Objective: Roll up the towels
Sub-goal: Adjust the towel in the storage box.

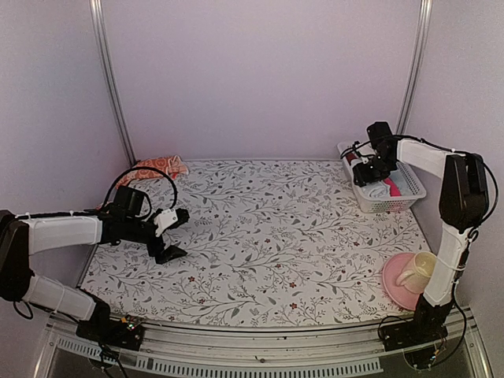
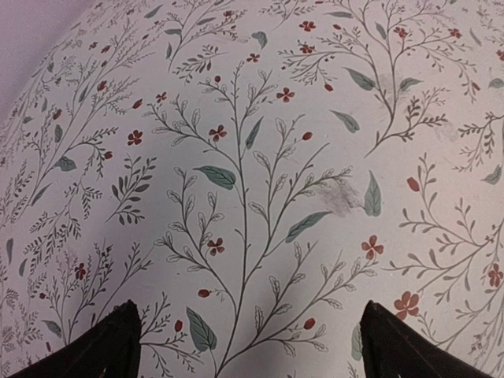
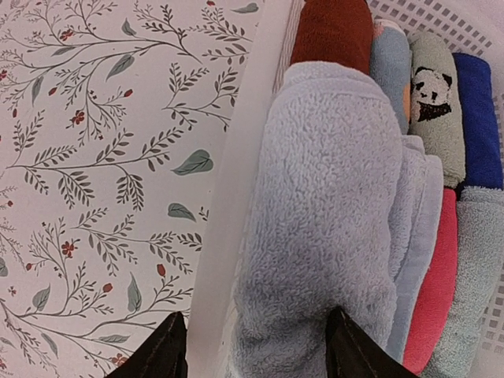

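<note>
The light blue towel (image 3: 331, 205), rolled into a thick fluffy roll, lies lengthwise just inside the left wall of the white basket (image 3: 236, 197). My right gripper (image 3: 256, 350) is partly open over it. The right fingertip dents the roll, and the left fingertip stands just outside the basket wall. From above, the right gripper (image 1: 364, 176) hovers at the basket's left end. The orange-red towel (image 1: 160, 168) lies crumpled at the back left by the wall. My left gripper (image 1: 175, 235) is open and holds nothing, low over the flowered tablecloth, in front of and right of that towel. Its fingers (image 2: 110, 346) frame only cloth.
The basket (image 1: 411, 194) at the back right holds other rolled towels: dark red (image 3: 331, 31), panda-print (image 3: 433, 102), dark blue (image 3: 479, 118) and pink (image 3: 437, 299). A pink plate (image 1: 391, 285) with a cream cup (image 1: 417, 269) stands at the front right beside the right arm.
</note>
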`<state>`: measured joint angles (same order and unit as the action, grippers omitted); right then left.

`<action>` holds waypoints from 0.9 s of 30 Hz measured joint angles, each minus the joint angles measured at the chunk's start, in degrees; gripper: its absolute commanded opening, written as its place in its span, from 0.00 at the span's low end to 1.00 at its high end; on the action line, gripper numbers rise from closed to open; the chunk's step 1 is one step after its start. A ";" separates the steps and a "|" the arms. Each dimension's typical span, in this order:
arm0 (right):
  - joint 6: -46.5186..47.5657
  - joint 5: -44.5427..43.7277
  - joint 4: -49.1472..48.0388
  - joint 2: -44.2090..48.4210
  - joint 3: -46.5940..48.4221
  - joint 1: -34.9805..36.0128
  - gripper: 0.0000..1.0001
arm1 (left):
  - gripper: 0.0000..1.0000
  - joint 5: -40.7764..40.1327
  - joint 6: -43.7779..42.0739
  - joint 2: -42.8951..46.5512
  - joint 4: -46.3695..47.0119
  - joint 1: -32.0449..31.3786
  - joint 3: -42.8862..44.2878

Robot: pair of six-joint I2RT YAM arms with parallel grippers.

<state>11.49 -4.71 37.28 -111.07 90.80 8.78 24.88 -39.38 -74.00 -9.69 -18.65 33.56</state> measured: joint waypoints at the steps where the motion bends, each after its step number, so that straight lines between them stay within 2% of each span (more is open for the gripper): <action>1: 0.00 0.79 0.00 0.00 0.00 -0.31 0.60 | 0.97 0.00 0.00 0.00 0.00 0.00 0.00; 12: -0.02 5.70 -0.35 0.85 0.00 -5.88 0.61 | 0.97 -0.04 0.00 0.00 0.00 0.00 -0.33; 21: 0.17 5.40 -0.35 0.74 0.00 -6.08 0.60 | 0.97 -0.04 -0.02 0.00 0.02 0.00 -0.33; 27: 0.57 3.69 -0.26 -0.02 0.00 -5.68 0.64 | 0.97 -0.07 -0.02 0.00 0.00 0.00 -0.33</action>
<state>12.05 -1.02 37.01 -111.09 90.80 3.09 24.82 -39.40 -74.00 -9.69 -18.65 33.23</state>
